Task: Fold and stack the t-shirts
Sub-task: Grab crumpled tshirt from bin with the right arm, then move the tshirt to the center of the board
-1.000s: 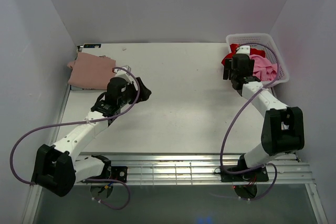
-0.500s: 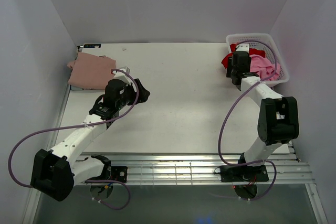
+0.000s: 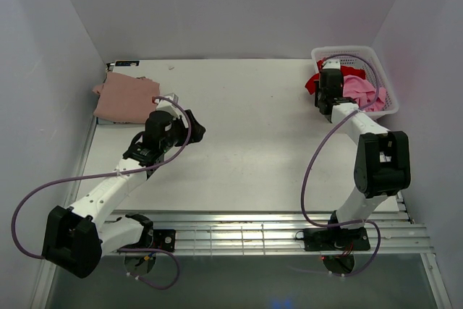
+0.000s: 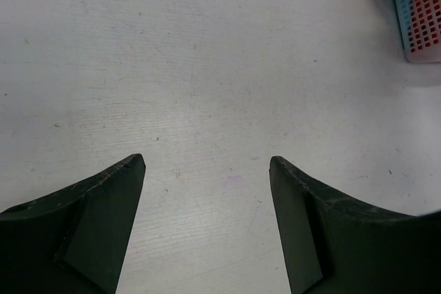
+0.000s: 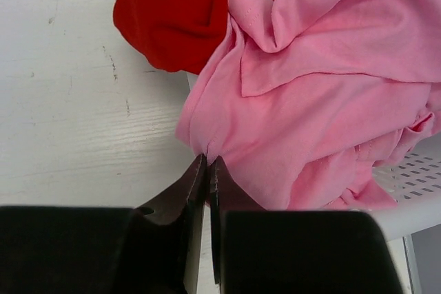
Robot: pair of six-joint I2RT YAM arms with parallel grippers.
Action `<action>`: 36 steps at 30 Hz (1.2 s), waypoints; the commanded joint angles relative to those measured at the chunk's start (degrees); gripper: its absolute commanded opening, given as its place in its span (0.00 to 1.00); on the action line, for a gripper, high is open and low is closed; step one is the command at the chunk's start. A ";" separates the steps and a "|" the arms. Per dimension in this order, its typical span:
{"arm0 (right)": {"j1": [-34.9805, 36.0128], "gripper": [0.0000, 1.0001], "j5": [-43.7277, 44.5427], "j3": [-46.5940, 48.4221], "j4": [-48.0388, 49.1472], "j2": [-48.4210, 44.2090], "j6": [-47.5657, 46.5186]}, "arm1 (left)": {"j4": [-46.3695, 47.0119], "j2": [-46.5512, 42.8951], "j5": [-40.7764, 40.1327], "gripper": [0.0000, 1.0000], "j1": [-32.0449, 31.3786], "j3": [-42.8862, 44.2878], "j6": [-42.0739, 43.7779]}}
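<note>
Overhead, a dusty rose tee lies folded flat at the table's far left corner, its longer side running left to right. At the far right, a white latticed plastic basket holds a bright pink tee and a red tee, both crumpled with no clear long axis. The left gripper hovers near the rose tee. From the left wrist, its dark fingers stand wide apart above bare, scuffed white tabletop. From the right wrist, the soft pink cloth spills over the basket's rim, and the right gripper has its fingers pinched together on the lowest fold.
</note>
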 commanded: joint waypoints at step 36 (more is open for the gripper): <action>18.36 0.08 -67.93 59.08 -11.88 -4.07 29.30 | 0.19 -11.36 -4.63 0.82 0.13 -6.05 -2.27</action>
